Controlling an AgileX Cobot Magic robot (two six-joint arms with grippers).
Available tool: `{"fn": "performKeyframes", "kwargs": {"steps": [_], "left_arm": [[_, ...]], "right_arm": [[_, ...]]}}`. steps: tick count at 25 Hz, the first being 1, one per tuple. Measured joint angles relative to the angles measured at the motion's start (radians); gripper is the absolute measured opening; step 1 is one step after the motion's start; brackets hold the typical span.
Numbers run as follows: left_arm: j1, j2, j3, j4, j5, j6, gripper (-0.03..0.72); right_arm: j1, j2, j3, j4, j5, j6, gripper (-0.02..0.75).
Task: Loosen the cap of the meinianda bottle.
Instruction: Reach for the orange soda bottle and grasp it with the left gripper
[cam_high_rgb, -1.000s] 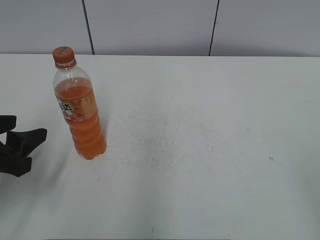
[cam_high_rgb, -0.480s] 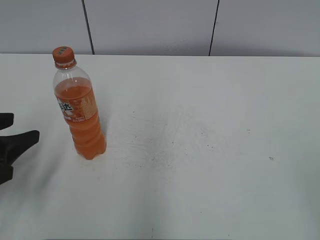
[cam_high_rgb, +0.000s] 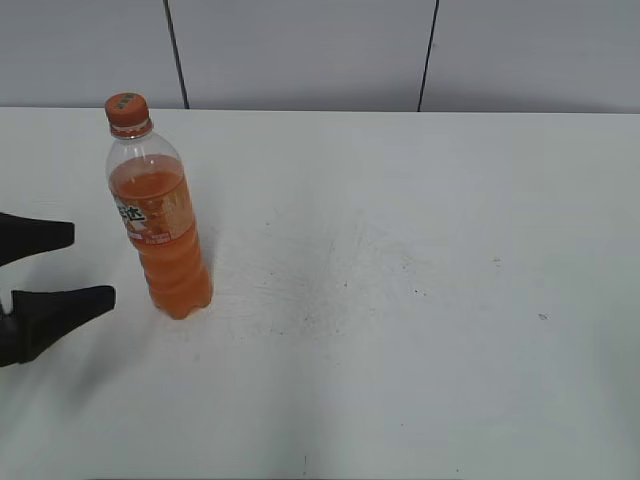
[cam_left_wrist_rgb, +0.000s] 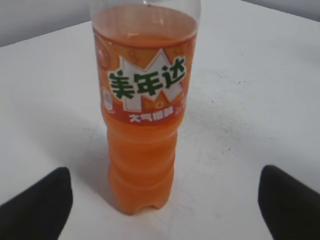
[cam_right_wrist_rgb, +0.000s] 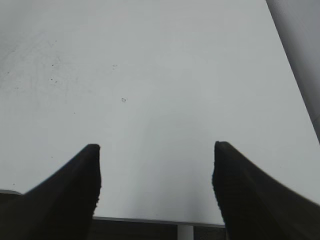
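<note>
The meinianda bottle (cam_high_rgb: 160, 225) stands upright on the left of the white table, full of orange soda, with its orange cap (cam_high_rgb: 127, 108) on top. It fills the left wrist view (cam_left_wrist_rgb: 145, 115); the cap is cut off above that frame. My left gripper (cam_high_rgb: 85, 263) is open and empty just left of the bottle, its two black fingers pointing at the lower body; in the left wrist view (cam_left_wrist_rgb: 165, 187) the fingers stand wide on either side, apart from the bottle. My right gripper (cam_right_wrist_rgb: 156, 150) is open and empty over bare table near the front edge. It is out of the exterior view.
The white table (cam_high_rgb: 400, 300) has faint scuffs and dark specks in the middle. A grey panelled wall (cam_high_rgb: 300, 50) stands behind the far edge. The right wrist view shows the table's front edge (cam_right_wrist_rgb: 150, 219) and its right edge.
My left gripper has moved right toward the bottle and its fingers have spread wider apart. The bottle has not moved.
</note>
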Motion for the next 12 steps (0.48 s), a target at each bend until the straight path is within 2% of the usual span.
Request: {"fn": "performKeyframes", "kwargs": {"steps": [7,12], "left_arm": [[-0.001,0.156,-0.195,0.137,-0.053,-0.001,0.688],[-0.041,0.29,-0.319,0.2,-0.06,-0.004,0.685]], "right_arm": [[0.0,0.0,0.0,0.0,0.0,0.0,0.525],[0.0,0.0,0.0,0.0,0.0,0.0,0.525]]}}
